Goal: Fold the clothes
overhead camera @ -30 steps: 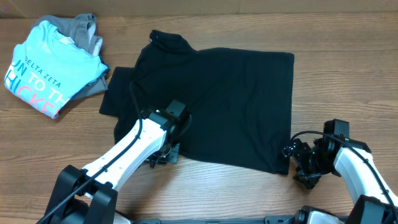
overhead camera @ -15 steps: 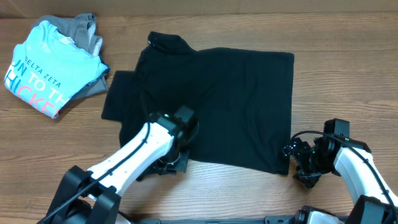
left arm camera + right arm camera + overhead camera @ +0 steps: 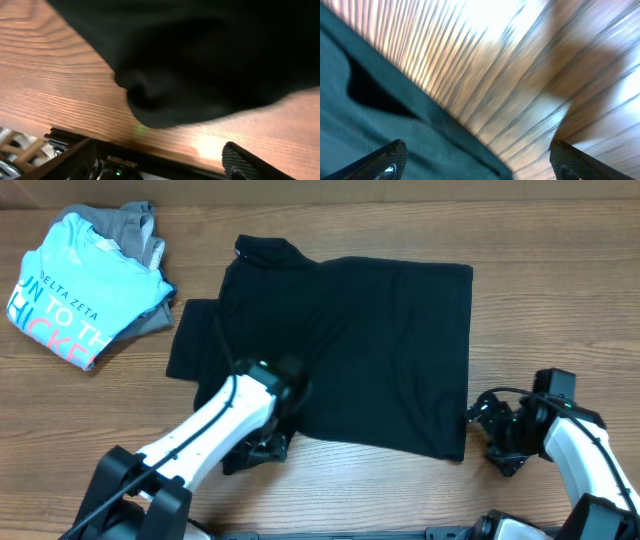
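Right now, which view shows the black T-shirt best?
Overhead: the black T-shirt lies spread out whole, one sleeve visible. Left wrist shows only a dark bunched fold; right wrist only a blurred edge.

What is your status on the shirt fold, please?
Left gripper open at black T-shirt's near-left hem. Right gripper open, just off its near-right corner. Shirt spread flat. Blue T-shirt pile far left, apart.

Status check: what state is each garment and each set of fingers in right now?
Black T-shirt: spread out flat, not yet folded.
Blue T-shirt: folded, lying on the grey garment.
Grey garment: bunched underneath.
Left fingers: open, at the shirt's near edge.
Right fingers: open, at the shirt's near-right corner.
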`<control>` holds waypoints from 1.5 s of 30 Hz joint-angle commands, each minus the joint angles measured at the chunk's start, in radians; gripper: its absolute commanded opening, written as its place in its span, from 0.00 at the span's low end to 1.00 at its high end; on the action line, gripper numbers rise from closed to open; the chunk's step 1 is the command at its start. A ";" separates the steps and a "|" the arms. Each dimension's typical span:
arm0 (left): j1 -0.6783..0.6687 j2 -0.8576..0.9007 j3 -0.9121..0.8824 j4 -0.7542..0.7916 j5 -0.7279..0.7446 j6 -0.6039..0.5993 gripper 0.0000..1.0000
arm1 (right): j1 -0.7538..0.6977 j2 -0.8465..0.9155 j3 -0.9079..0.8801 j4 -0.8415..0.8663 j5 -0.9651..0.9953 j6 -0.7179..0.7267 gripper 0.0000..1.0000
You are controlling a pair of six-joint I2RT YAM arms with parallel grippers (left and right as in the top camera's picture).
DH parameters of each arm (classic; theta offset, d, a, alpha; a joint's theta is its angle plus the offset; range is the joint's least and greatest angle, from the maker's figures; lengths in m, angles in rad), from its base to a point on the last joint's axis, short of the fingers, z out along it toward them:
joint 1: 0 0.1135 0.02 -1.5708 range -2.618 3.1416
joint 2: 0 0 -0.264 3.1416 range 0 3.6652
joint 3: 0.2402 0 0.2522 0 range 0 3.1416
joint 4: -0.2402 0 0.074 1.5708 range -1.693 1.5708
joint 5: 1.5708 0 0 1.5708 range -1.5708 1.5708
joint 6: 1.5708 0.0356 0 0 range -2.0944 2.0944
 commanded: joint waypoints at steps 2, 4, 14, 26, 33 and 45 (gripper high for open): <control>0.111 -0.001 0.005 0.046 -0.066 -0.043 0.90 | -0.057 -0.004 0.006 0.013 0.062 -0.005 0.92; 0.163 -0.001 0.003 0.076 -0.066 -0.042 0.92 | -0.060 -0.002 0.005 0.012 0.064 -0.008 0.90; 0.438 0.000 -0.091 0.246 0.024 0.053 0.95 | -0.027 0.048 -0.051 0.008 -0.116 -0.098 0.75; 0.554 0.000 -0.100 0.329 0.179 0.175 0.95 | -0.027 0.052 -0.087 -0.067 -0.187 -0.128 0.64; 0.554 0.002 -0.100 0.354 0.177 0.192 0.92 | -0.030 0.052 -0.100 -0.032 -0.170 -0.084 0.04; 0.554 0.002 -0.115 0.386 0.171 0.219 0.94 | -0.030 0.052 -0.041 -0.159 -0.012 0.047 0.04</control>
